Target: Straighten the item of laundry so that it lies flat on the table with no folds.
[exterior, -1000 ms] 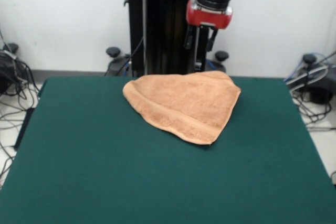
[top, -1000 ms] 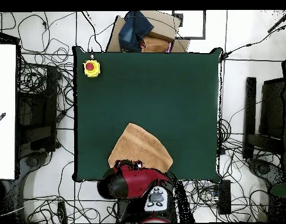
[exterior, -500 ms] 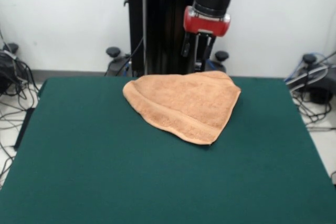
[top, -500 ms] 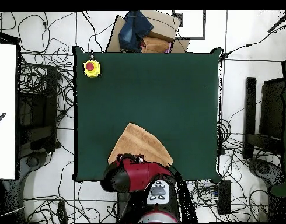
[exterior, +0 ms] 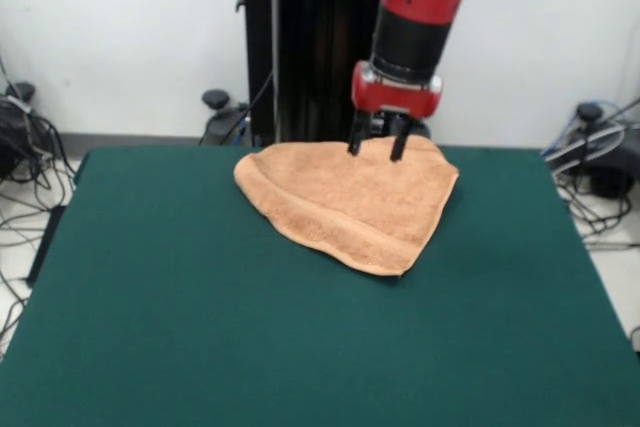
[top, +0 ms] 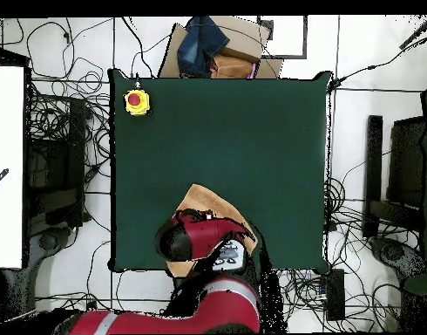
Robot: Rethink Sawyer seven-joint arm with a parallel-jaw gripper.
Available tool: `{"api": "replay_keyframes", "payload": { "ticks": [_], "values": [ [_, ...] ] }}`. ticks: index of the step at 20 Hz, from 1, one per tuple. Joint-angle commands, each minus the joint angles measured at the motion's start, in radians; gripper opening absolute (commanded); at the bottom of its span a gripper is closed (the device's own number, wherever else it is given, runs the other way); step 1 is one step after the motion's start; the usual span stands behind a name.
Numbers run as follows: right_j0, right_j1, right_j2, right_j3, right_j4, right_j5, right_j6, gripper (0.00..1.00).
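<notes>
Overhead, claw (exterior: 376, 150) spread apart at folded towel's (exterior: 350, 201) far edge, bare table (exterior: 200, 327) all around.

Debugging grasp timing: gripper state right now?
Gripper: open, holding nothing, fingers spread just over the far edge of the folded towel.

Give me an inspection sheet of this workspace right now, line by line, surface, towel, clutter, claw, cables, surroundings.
Surface: dark green table, bare across its near part.
Job's things: orange-tan towel folded into a rough triangle near the robot's edge, not flat.
Clutter: yellow box with red button at a far corner.
Grippers: claw open, fingertips at the towel's back edge; contact unclear.
Cables: many loose cables on the floor around the table.
Surroundings: cardboard box with dark cloth beyond the table; white wall behind the arm.
</notes>
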Motion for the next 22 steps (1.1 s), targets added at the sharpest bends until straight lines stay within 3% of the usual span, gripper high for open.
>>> {"api": "replay_keyframes", "payload": {
  "ticks": [1, 6, 22],
  "values": [
    [0.062, 0.113, 0.002, -0.141, 0.076, 0.008, 0.161, 1.0],
    [0.112, 0.167, -0.027, -0.161, 0.111, -0.043, 0.196, 1.0],
    [0.099, 0.269, -0.021, -0.198, 0.125, -0.145, 0.177, 1.0]
  ]
}}
